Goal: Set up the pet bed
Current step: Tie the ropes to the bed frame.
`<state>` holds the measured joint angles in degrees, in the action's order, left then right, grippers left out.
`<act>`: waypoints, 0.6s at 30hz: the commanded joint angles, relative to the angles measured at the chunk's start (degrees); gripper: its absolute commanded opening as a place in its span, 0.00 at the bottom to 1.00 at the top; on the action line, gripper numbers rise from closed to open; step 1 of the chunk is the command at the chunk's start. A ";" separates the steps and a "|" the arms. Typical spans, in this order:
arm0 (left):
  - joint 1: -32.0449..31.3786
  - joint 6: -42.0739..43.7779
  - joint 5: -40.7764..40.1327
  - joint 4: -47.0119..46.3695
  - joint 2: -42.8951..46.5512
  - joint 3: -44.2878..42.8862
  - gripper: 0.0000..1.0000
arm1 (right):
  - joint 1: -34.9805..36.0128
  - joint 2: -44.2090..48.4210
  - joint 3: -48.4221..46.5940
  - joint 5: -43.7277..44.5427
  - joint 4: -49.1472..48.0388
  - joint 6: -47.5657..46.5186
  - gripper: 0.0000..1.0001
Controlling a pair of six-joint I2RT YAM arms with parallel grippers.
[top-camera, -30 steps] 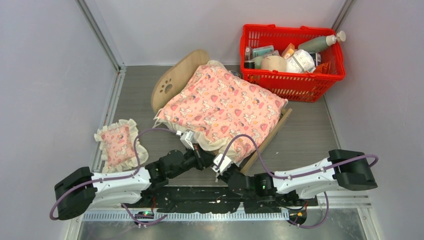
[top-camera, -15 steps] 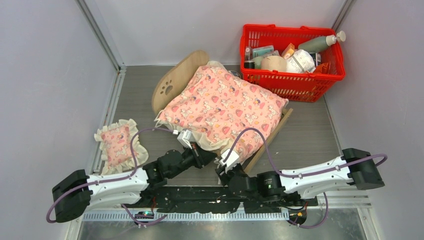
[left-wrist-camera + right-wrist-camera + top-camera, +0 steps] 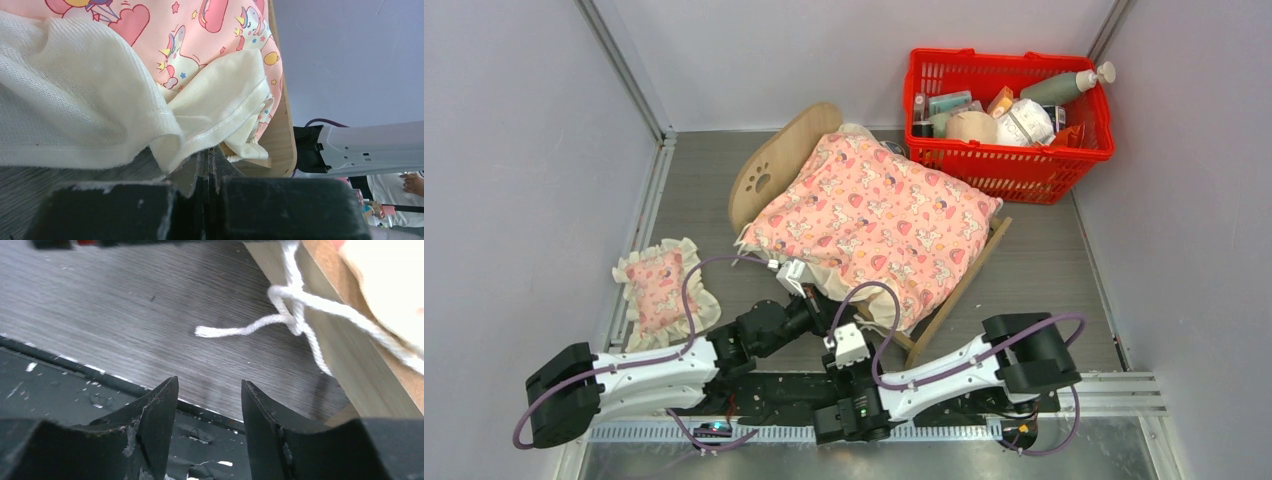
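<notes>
Bare table point(image 3: 694, 190) left of pet bed point(image 3: 774, 165) — red basket point(image 3: 1014, 172) behind.

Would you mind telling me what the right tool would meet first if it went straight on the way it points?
Probably the loose end of the white cord tied to the pet bed's frame, unless the open right tool grazes the table first; depth is unclear.

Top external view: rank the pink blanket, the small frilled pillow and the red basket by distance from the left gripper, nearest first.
1. pink blanket, near frill pinched by the left gripper
2. small frilled pillow, to its left
3. red basket, far right corner
</notes>
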<state>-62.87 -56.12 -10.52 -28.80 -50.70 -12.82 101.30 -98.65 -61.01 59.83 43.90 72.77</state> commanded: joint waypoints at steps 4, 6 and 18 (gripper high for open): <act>0.21 1.11 -1.82 -0.27 1.98 0.75 0.00 | -1.31 -7.50 -4.21 6.74 18.24 27.08 0.62; 0.28 0.86 -1.80 0.12 2.13 0.86 0.00 | -1.66 -10.38 -5.86 7.77 23.78 35.97 0.64; 0.28 -1.61 -0.25 -1.61 0.45 1.64 0.00 | -2.13 -17.31 -7.39 22.80 35.16 63.16 0.73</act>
<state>-62.87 -56.84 -10.90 -28.08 -49.50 -11.81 99.53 -113.23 -66.39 73.82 70.28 114.54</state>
